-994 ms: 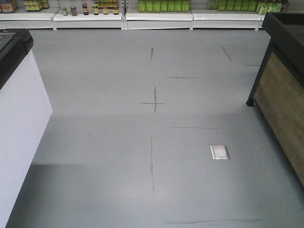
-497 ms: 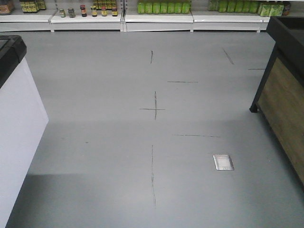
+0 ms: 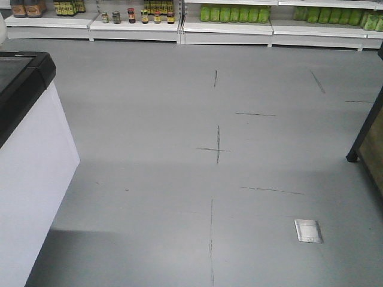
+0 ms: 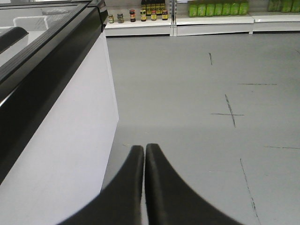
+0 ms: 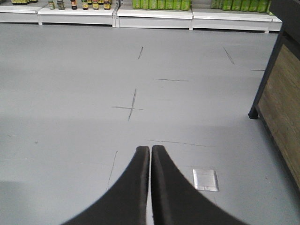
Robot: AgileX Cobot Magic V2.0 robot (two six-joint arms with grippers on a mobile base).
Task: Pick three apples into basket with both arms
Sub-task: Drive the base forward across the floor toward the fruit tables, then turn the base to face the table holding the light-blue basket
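No apples and no basket show in any view. My left gripper is shut with nothing between its black fingers, hanging over the grey floor beside a white chest freezer. In the right wrist view my right gripper is likewise shut and holds nothing, with bare floor beneath it. Neither arm appears in the front-facing view.
The white freezer with a black rim fills the left side. A dark-framed wooden stand is at the right, its leg on the floor. Shelves of jars and green bottles line the back. A metal floor plate lies at the right.
The front view has shifted: the floor marks and metal plate slid right and down, the freezer takes more of the left, and the wooden stand has nearly left the frame.
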